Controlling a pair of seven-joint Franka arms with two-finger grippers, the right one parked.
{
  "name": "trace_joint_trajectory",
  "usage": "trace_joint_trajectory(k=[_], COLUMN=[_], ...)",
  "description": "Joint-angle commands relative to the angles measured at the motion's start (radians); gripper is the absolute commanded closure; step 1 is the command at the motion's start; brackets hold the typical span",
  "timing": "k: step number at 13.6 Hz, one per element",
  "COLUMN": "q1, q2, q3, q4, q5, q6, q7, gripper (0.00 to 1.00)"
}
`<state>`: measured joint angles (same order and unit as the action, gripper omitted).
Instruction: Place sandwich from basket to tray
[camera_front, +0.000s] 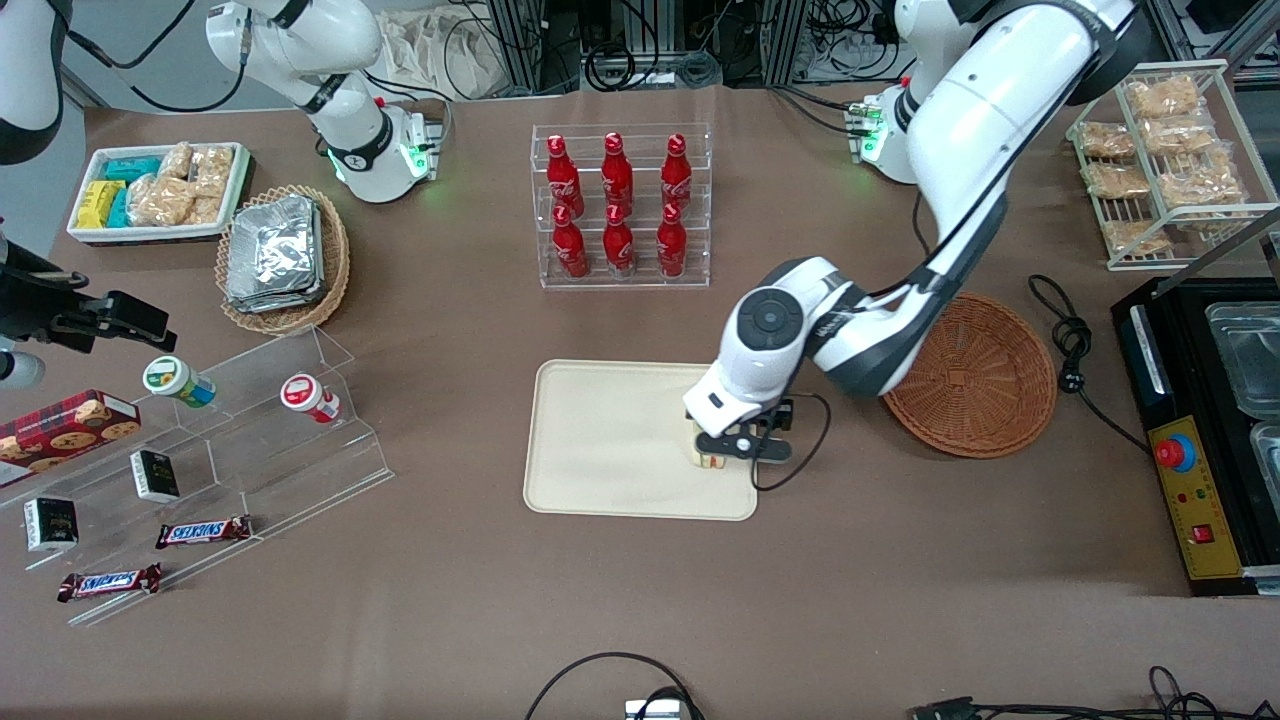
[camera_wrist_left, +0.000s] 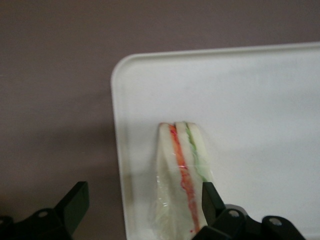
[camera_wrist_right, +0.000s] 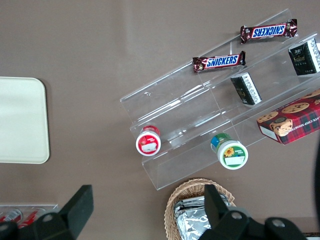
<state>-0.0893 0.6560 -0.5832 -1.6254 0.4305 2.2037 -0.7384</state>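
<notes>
The sandwich (camera_front: 707, 458) stands on edge on the cream tray (camera_front: 610, 440), close to the tray's edge on the working arm's side. In the left wrist view the sandwich (camera_wrist_left: 180, 165) shows white bread with orange and green layers under clear wrap, on the tray (camera_wrist_left: 260, 125). My left gripper (camera_front: 728, 447) is right above it, open, its fingers (camera_wrist_left: 76, 197) spread wide on either side of the sandwich. One finger is right beside the bread; the other is over the bare table, off the tray. The reddish-brown basket (camera_front: 975, 378) is empty, beside the tray toward the working arm's end.
A clear rack of red bottles (camera_front: 620, 205) stands farther from the front camera than the tray. A black cable (camera_front: 1075, 345) and a black appliance (camera_front: 1205, 430) lie past the basket. A clear stepped display (camera_front: 200, 450) with snacks and a tan basket of foil packets (camera_front: 280, 258) are toward the parked arm's end.
</notes>
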Motion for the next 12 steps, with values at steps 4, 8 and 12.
trace_joint_trajectory(k=[4,8,12], q1=[0.141,0.215,0.275], q2=[-0.205,-0.280,-0.326], q3=[-0.007,-0.004,-0.003], q4=[-0.005,0.061,0.081], q5=[-0.128,-0.154,-0.194], q6=[-0.183,-0.367,-0.426], q7=[0.010,0.043,0.135], gripper=[0.00,0.00,0.00])
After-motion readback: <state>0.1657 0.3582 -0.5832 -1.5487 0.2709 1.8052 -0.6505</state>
